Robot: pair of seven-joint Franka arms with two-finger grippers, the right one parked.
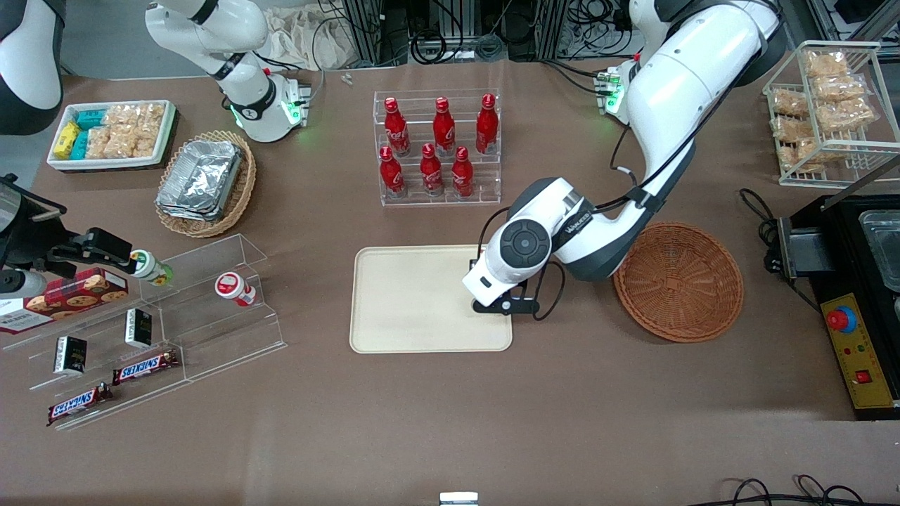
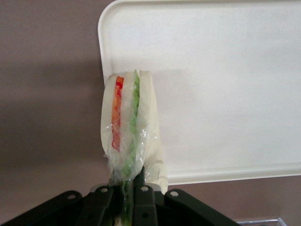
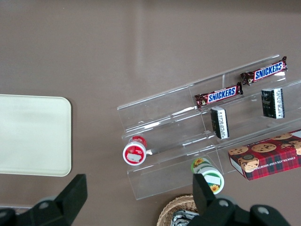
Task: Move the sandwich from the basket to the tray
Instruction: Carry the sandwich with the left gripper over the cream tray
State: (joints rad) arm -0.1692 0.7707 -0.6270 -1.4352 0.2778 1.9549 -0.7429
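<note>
Gripper (image 2: 129, 190) clenched on sandwich (image 2: 129, 127), hanging over tray (image 1: 415, 302) at its 3 o'clock edge; basket (image 1: 678, 281) just beside, on brown worktop (image 1: 598, 407).

Glossy white arm (image 1: 675, 105), grey joints, black cables, black pincer (image 2: 129, 190).

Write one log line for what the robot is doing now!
gripper: shut on sandwich | position: above tray edge | basket: empty | step: release pending
</note>
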